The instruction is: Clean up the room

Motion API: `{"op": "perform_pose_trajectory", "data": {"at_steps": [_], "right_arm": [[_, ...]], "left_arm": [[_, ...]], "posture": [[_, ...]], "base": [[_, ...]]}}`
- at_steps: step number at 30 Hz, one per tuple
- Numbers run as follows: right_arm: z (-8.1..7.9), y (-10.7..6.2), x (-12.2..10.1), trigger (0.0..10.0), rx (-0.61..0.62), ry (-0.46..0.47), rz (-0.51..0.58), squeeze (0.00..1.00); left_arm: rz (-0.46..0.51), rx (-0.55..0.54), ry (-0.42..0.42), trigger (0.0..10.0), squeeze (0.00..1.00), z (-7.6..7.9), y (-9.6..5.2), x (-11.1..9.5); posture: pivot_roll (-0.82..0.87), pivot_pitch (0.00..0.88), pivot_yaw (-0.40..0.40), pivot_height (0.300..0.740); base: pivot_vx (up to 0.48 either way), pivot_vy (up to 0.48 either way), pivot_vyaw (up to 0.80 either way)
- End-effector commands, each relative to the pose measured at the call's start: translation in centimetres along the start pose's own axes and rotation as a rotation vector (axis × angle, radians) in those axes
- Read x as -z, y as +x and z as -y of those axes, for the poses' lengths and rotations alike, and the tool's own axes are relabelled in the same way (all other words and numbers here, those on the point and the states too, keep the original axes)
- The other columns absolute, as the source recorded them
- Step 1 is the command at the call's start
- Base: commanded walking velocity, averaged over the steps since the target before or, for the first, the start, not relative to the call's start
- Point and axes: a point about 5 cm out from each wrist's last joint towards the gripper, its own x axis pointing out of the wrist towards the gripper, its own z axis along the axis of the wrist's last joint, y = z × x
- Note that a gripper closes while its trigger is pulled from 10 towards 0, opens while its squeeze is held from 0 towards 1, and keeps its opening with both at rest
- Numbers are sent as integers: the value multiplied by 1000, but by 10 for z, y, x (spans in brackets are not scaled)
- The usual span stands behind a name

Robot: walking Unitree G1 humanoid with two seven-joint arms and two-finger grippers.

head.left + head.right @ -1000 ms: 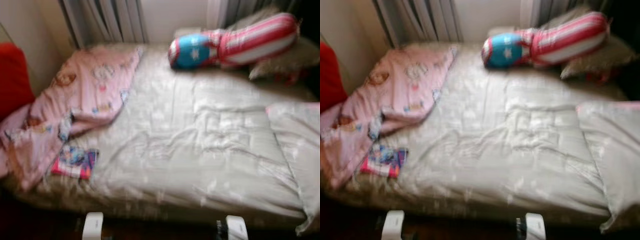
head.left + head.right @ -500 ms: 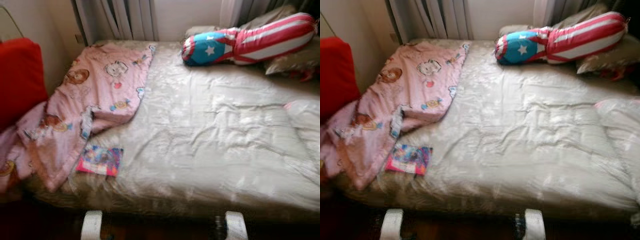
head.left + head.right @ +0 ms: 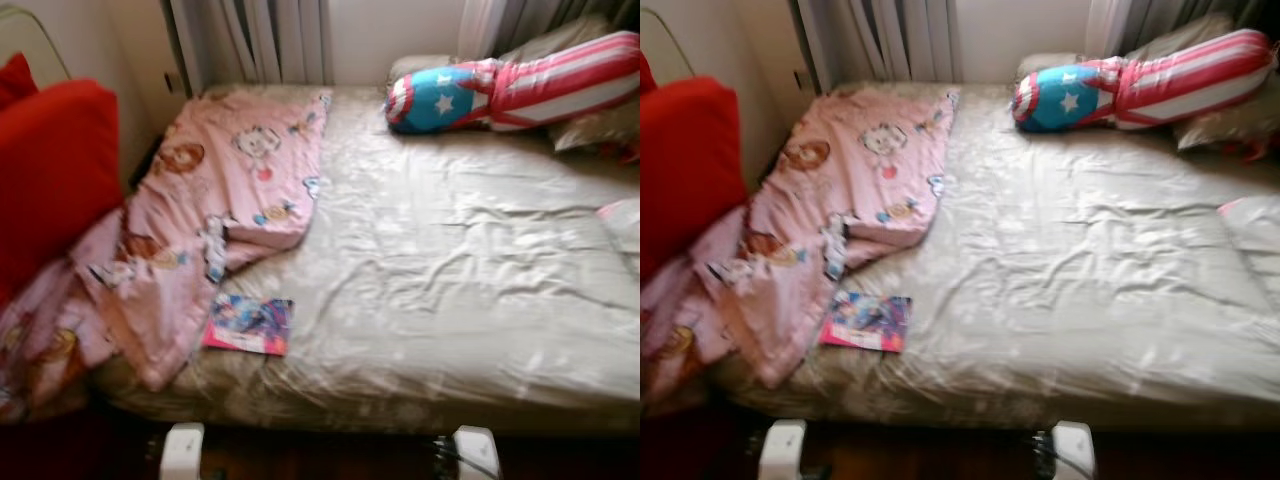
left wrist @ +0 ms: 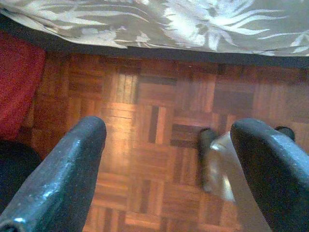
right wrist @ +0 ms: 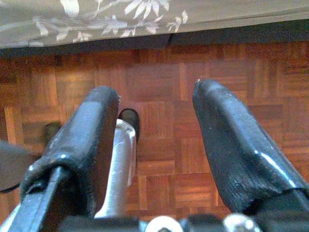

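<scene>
A bed [image 3: 460, 290] with a pale shiny cover stands before me. A pink cartoon blanket [image 3: 210, 210] lies crumpled over its left side and spills off the near left corner. A colourful book [image 3: 249, 325] rests flat on the cover beside the blanket's edge. A red, white and blue star bolster [image 3: 510, 88] lies at the head of the bed, on the right. My left gripper [image 4: 169, 169] hangs open over the parquet floor [image 4: 154, 116] by the bed's edge. My right gripper [image 5: 157, 145] hangs open over the floor too, nothing between its fingers.
A red cushion [image 3: 50, 170] stands left of the bed against the wall. Curtains [image 3: 270, 40] hang behind the bed. A beige pillow [image 3: 595, 125] lies under the bolster at the far right. Red fabric [image 4: 19, 82] lies on the floor near the bed's edge.
The camera has swung left: the bed, blanket and book now sit further right in the picture, and more of the red cushion shows. Nothing on the bed has moved.
</scene>
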Motion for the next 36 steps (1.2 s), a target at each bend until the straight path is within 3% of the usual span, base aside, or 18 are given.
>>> {"op": "perform_pose_trajectory", "data": {"at_steps": [1, 11, 16, 23, 31, 36], "right_arm": [[-6, 1, 0, 10000, -17, 6, -4, 0], [-7, 1, 1, 10000, -19, 7, -9, 0], [-18, 2, 1, 10000, -32, -3, -13, 0], [-21, 2, 0, 10000, -36, -5, -8, 0], [-1, -1, 3, 10000, -15, -5, -9, 0], [-3, 0, 1, 10000, -12, -37, -5, 0]], "left_arm": [[-18, -14, 3, 10000, 0, -6, -1, 4], [-17, -16, 1, 10000, 0, -6, -1, 3], [-9, -19, 0, 10000, 0, -6, -1, 3], [-1, -11, -7, 10000, 0, -5, -1, 2], [-11, -7, -15, 10000, 0, -5, -1, 4], [39, 4, -15, 10000, 0, 4, 3, -12]], "posture": [[-58, 95, -22, 740], [-60, 100, -23, 740], [-64, 110, -25, 740], [-69, 113, -24, 740], [-68, 114, -23, 740], [-68, 112, -22, 740]], "base": [[0, 435, 0], [0, 435, 0], [0, 0, 0], [0, 0, 0], [0, 0, 0], [144, 0, 270]]}}
